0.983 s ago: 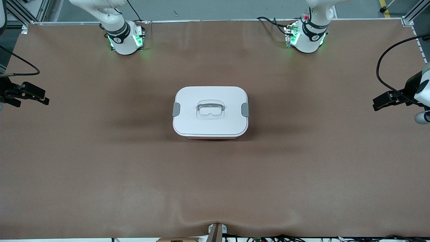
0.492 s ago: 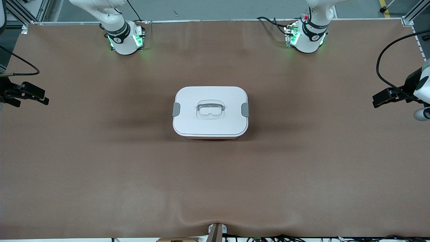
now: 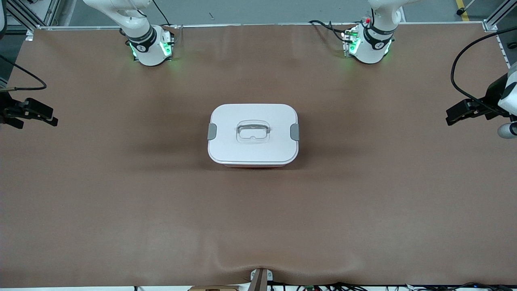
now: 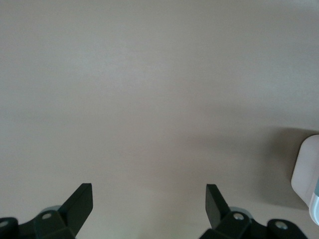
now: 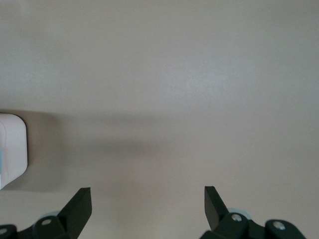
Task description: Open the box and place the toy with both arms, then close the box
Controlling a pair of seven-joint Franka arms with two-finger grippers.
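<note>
no readable text, no labels, no brands, no numbers on anything in view

Box (image 3: 253, 135): white lid, grey clips at both short ends, clear handle recessed at centre; thin pinkish strip under the lid's near edge. Counter (image 3: 121, 210): plain brown, no pattern. Left gripper (image 3: 447, 120) and right gripper (image 3: 55, 120): black. Arm bases: white, black bands, green lights.

High front camera facing arms, wrist cameras downward, sharing box (image 3: 253, 135)
</note>
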